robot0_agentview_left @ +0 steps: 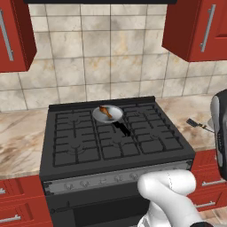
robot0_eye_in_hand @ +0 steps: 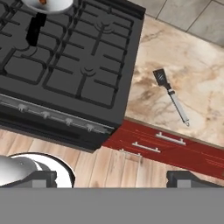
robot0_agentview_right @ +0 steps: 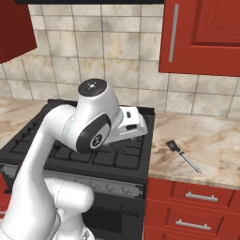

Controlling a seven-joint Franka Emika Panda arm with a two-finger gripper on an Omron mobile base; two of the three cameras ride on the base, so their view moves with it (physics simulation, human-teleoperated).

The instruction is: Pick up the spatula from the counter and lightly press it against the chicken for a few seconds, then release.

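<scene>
The spatula [robot0_eye_in_hand: 171,97], with a black slotted head and a thin metal handle, lies flat on the marble counter right of the stove; I also see the spatula [robot0_agentview_right: 183,152] [robot0_agentview_left: 198,124] in both base views. A browned chicken piece [robot0_agentview_left: 105,111] rests in a small silver pan [robot0_agentview_left: 114,116] on a rear burner. In the hand view the pan [robot0_eye_in_hand: 54,4] sits at the top left with its black handle [robot0_eye_in_hand: 36,28] pointing toward me. My gripper [robot0_eye_in_hand: 114,179] is open, high above the floor in front of the stove, well short of the spatula, with nothing between its fingertips [robot0_eye_in_hand: 43,178].
The black stove [robot0_agentview_left: 80,146] with raised grates fills the middle. Red drawers [robot0_eye_in_hand: 166,146] run below the counter [robot0_agentview_right: 211,136], and red wall cabinets [robot0_agentview_right: 201,37] hang above. My own arm [robot0_agentview_right: 93,126] blocks much of the stove in the right base view.
</scene>
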